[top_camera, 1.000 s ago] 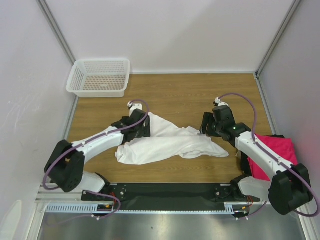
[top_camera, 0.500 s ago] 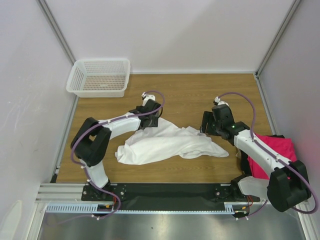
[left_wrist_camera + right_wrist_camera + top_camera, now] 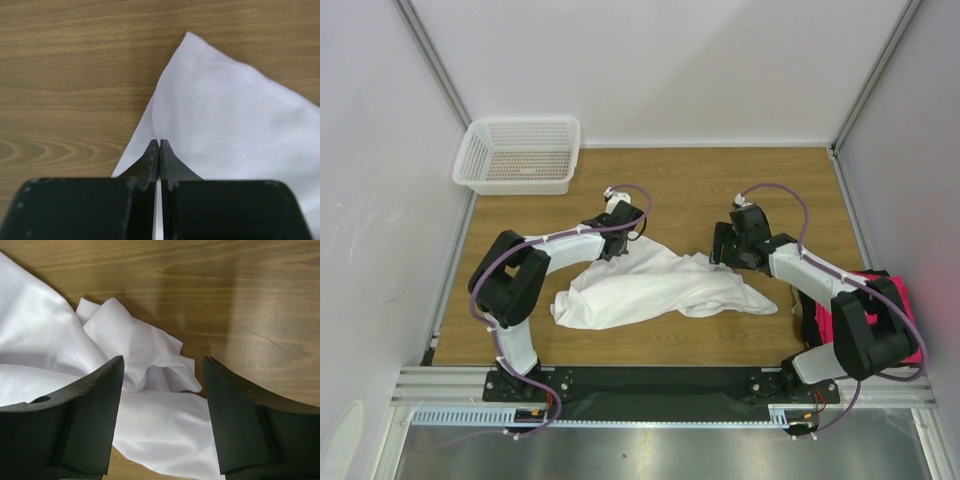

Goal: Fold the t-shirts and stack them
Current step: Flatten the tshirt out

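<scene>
Colour notes, overhead view: white, pink and wood-brown.
T-shirt (image 3: 650, 285) at centre, plain white, no print. Second t-shirt (image 3: 912, 310) at right edge, plain magenta-pink. Table (image 3: 690, 185) mid-brown wood grain with darker streaks. Basket (image 3: 525, 122) at upper left, white mesh. Arms (image 3: 560, 248) white with black joints; cables (image 3: 772, 186) purple.

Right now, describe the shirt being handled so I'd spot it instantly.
In the middle of the wooden table lies a crumpled white t-shirt, one corner pinched by the left gripper. It is the only white shirt; the pink shirt sits far right.
</scene>
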`<state>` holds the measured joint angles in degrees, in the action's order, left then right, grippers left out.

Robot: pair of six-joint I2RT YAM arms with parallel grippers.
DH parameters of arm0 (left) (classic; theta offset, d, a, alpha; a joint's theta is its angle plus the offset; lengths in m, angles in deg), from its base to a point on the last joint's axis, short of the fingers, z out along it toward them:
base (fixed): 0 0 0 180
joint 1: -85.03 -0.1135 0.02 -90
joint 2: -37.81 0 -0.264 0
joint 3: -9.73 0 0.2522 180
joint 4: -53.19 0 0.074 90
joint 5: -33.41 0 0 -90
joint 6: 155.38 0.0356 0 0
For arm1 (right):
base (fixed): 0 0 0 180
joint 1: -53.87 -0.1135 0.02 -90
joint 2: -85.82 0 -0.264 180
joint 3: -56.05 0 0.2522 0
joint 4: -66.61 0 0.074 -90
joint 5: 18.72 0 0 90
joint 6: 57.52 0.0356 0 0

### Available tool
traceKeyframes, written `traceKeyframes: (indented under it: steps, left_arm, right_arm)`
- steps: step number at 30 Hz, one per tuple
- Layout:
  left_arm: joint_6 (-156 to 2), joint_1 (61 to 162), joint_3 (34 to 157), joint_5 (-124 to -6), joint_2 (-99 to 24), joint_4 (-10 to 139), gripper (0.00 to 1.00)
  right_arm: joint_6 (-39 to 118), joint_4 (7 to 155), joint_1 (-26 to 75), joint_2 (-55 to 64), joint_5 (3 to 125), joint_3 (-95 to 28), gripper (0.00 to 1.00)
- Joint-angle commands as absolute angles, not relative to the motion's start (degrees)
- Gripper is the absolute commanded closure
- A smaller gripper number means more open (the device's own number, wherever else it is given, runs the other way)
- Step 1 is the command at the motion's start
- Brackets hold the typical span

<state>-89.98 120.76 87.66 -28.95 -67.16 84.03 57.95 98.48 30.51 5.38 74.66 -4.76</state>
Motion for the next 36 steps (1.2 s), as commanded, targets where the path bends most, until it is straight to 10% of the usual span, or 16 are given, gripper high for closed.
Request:
traceKeyframes:
  steps: [1,15,20,36]
  left_arm:
    - [-89.9,119.6,86.2,-26.7,-64.2,83.4,1.0]
    - [-91.6,113.3,80.5,-27.2,-42.6,83.8,1.0]
    - [-92.0,111.8,78.9,-28.3,-38.6,80.2,1.0]
    - [-87.4,111.8,93.2,-31.0,-34.6,77.9,1.0]
  right_arm:
    - [58.6,94.2,30.0,2.8,72.8,-7.6,0.31]
    - [59.4,92.6,27.9,-0.3,72.6,-8.0,0.54]
    - [60.0,92.6,27.3,-0.2,72.7,-8.2,1.0]
    - [58.2,101.3,30.2,25.2,81.3,-8.9,1.0]
